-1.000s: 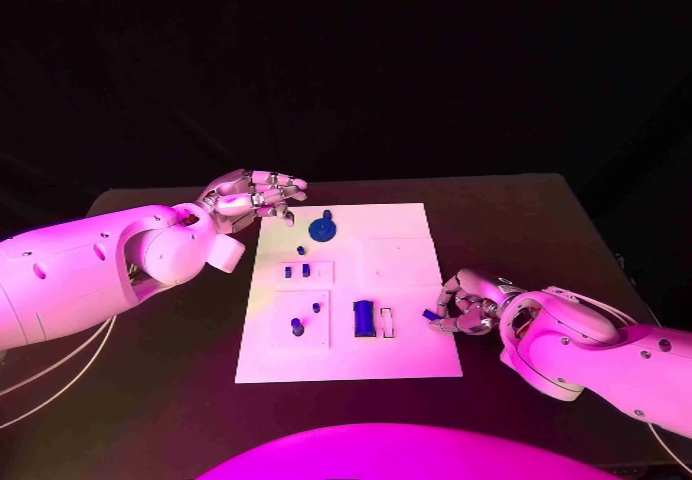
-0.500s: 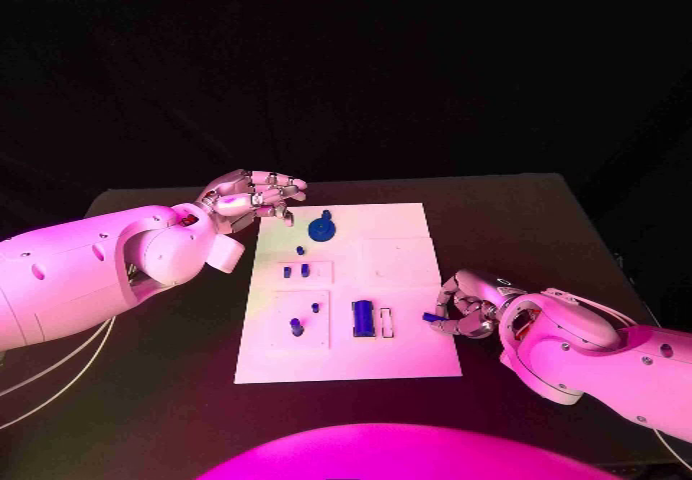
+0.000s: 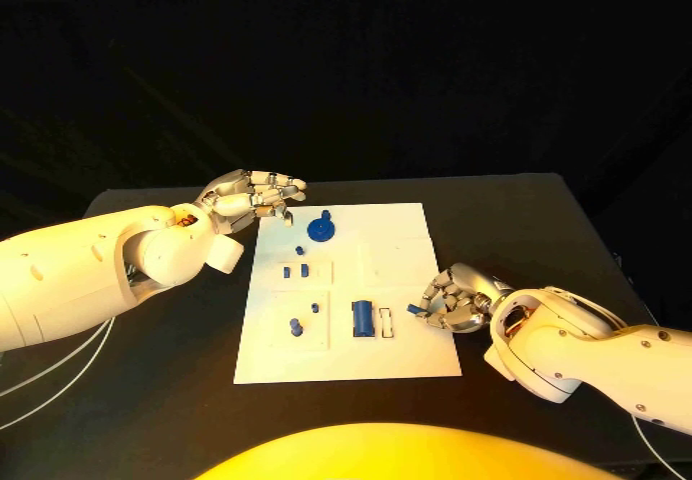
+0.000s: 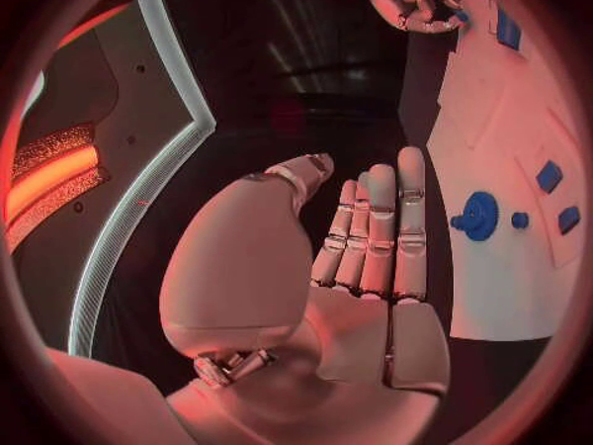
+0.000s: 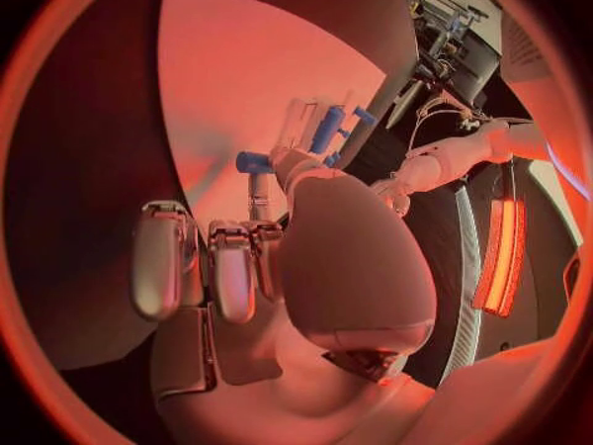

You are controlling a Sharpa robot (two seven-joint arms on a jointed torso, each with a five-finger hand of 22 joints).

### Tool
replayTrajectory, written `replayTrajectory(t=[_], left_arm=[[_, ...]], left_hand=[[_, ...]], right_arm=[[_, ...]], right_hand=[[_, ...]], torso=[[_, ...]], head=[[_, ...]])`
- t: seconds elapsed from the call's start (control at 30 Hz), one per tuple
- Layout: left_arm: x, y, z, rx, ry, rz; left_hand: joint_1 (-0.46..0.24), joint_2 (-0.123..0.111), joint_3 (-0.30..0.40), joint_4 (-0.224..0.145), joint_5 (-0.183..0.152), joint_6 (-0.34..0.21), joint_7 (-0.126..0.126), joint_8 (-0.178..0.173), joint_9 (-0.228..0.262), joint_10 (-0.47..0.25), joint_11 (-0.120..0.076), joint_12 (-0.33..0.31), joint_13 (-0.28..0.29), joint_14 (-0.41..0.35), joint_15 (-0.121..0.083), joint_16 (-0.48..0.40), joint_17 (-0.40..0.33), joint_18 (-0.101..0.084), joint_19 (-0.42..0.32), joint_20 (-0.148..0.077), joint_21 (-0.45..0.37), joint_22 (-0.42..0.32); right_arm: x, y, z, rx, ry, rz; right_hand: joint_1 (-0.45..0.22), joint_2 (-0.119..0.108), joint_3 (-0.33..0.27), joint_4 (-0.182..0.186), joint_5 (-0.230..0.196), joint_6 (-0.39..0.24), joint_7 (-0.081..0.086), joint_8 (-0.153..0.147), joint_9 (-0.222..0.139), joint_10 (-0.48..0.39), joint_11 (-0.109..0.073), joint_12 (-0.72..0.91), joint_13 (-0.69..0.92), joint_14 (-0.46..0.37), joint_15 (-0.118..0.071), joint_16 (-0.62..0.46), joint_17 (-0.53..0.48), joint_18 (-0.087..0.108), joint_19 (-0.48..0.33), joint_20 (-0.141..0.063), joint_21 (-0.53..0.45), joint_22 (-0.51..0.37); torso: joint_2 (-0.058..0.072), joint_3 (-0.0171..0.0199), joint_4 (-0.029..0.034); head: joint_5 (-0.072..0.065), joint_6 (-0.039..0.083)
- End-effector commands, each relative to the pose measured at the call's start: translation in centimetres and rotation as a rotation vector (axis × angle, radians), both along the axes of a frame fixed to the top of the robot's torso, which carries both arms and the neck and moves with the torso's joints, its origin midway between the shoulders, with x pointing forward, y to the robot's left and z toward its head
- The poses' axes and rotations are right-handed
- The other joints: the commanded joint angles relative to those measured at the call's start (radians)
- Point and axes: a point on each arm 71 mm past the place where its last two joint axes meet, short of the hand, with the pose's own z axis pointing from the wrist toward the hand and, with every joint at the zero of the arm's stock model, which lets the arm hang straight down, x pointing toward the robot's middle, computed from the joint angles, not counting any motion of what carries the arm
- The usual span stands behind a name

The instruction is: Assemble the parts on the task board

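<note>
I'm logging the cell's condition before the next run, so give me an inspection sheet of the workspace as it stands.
Surface: black table, white task board lying flat in its middle.
Job's things: round blue part at the board's far end; blue block lying flat near its middle; small blue part pinched by the right hand.
Clutter: nothing seen.
Hands: left hand holds nothing, at the board's far left corner.
Cables: pale cables under the left arm.
Surroundings: dark.

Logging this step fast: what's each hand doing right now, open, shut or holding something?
Left hand: open, fingers extended, holding nothing, by the white task board's far corner.
Right hand: pinching a small blue part at the board's right edge.
</note>
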Motion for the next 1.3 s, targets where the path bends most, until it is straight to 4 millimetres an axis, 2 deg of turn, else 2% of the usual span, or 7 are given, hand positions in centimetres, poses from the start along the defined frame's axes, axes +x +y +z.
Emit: replayTrajectory(t=[0.03, 0.37, 0.53, 0.63, 0.83, 1.0, 1.3], left_arm=[[-0.1, -0.3, 0.1, -0.015, -0.008, -0.019], [-0.1, -0.4, 0.1, -0.018, -0.006, -0.020], [-0.1, -0.3, 0.1, -0.017, -0.005, -0.019], [-0.1, -0.3, 0.1, -0.018, -0.005, -0.019], [-0.1, -0.2, 0.1, -0.015, -0.003, -0.016], [-0.1, -0.2, 0.1, -0.013, 0.001, -0.016], [-0.2, 0.0, 0.0, -0.006, 0.013, -0.016]], left_hand=[[0.003, 0.003, 0.000, 0.004, 0.005, -0.010, 0.000, 0.003, -0.001, -0.005, 0.002, 0.005, -0.001, -0.006, 0.000, -0.004, -0.001, 0.014, 0.009, 0.000, -0.007, -0.001], [0.002, 0.004, 0.000, 0.005, 0.006, -0.010, 0.000, 0.004, -0.001, -0.005, 0.002, 0.005, -0.001, -0.006, 0.000, -0.004, -0.001, 0.014, 0.009, 0.001, -0.007, -0.001], [0.000, 0.004, -0.001, 0.007, 0.006, -0.010, 0.000, 0.004, -0.001, -0.005, 0.002, 0.005, -0.002, -0.006, 0.000, -0.004, -0.001, 0.014, 0.009, 0.001, -0.008, -0.001], [-0.010, 0.011, -0.003, 0.020, 0.006, -0.011, 0.000, 0.006, -0.002, -0.006, 0.003, 0.006, -0.003, -0.005, 0.001, -0.004, 0.000, 0.013, 0.010, 0.002, -0.012, -0.004], [-0.014, 0.013, -0.003, 0.024, 0.007, -0.011, 0.000, 0.006, -0.002, -0.007, 0.003, 0.006, -0.003, -0.005, 0.001, -0.003, 0.000, 0.013, 0.010, 0.002, -0.014, -0.005], [-0.014, 0.013, -0.003, 0.024, 0.007, -0.011, 0.000, 0.006, -0.002, -0.007, 0.003, 0.006, -0.003, -0.005, 0.001, -0.003, 0.000, 0.013, 0.010, 0.002, -0.014, -0.005], [-0.016, 0.013, -0.004, 0.027, 0.007, -0.012, 0.000, 0.006, -0.002, -0.007, 0.003, 0.006, -0.003, -0.005, 0.002, -0.003, 0.000, 0.013, 0.011, 0.003, -0.015, -0.006]], right_arm=[[-0.3, 0.8, -0.4, 0.108, 0.107, -0.049], [-0.2, 2.3, -0.9, 0.124, 0.156, -0.045], [0.0, 2.9, -1.4, 0.108, 0.164, -0.038], [0.1, 3.2, -1.7, 0.091, 0.168, -0.027], [0.3, 3.6, -2.2, 0.046, 0.185, 0.007], [0.2, 4.0, -2.5, 0.025, 0.207, 0.035], [0.1, 4.3, -2.6, 0.016, 0.220, 0.054]], right_hand=[[-0.017, 0.001, 0.022, -0.013, -0.001, -0.001, -0.006, 0.005, 0.035, 0.086, -0.005, 0.000, 0.233, 0.094, -0.008, -0.003, 0.211, -0.004, 0.026, -0.006, -0.005, 0.168], [-0.045, -0.010, 0.031, -0.014, -0.002, -0.002, -0.005, 0.008, 0.040, 0.084, -0.004, -0.003, 0.231, 0.093, -0.008, -0.005, 0.205, -0.001, 0.022, -0.005, -0.021, 0.163], [-0.097, -0.022, 0.024, 0.001, -0.006, -0.001, -0.002, 0.011, 0.046, 0.082, -0.001, -0.006, 0.228, 0.092, -0.005, -0.005, 0.203, 0.000, 0.021, -0.003, -0.026, 0.162], [-0.113, -0.023, 0.019, 0.006, -0.006, -0.001, -0.001, 0.012, 0.048, 0.082, -0.001, -0.006, 0.228, 0.092, -0.005, -0.005, 0.204, 0.000, 0.020, -0.003, -0.030, 0.161], [-0.166, -0.017, 0.004, 0.027, -0.007, -0.001, 0.001, 0.015, 0.053, 0.080, 0.001, -0.009, 0.226, 0.092, -0.003, -0.006, 0.201, 0.001, 0.019, -0.001, -0.037, 0.160], [-0.186, -0.018, -0.003, 0.028, -0.006, -0.002, 0.001, 0.016, 0.055, 0.079, 0.002, -0.012, 0.224, 0.091, -0.003, -0.007, 0.198, 0.002, 0.018, -0.001, -0.040, 0.159], [-0.207, -0.013, -0.008, 0.029, -0.006, -0.001, 0.001, 0.018, 0.057, 0.077, 0.001, -0.015, 0.221, 0.091, -0.003, -0.007, 0.197, 0.002, 0.018, 0.000, -0.043, 0.158]], torso=[[0.000, 0.0006, -0.0003], [0.001, 0.0004, -0.0002], [0.001, 0.0011, -0.0011], [0.001, 0.0015, -0.0006], [0.001, 0.0010, -0.0010], [0.001, 0.0020, -0.0001], [0.000, 0.0014, -0.0015]], head=[[0.000, -0.002], [-0.003, -0.003], [-0.002, -0.004], [-0.003, -0.003], [-0.005, -0.006], [-0.004, -0.008], [-0.004, -0.010]])
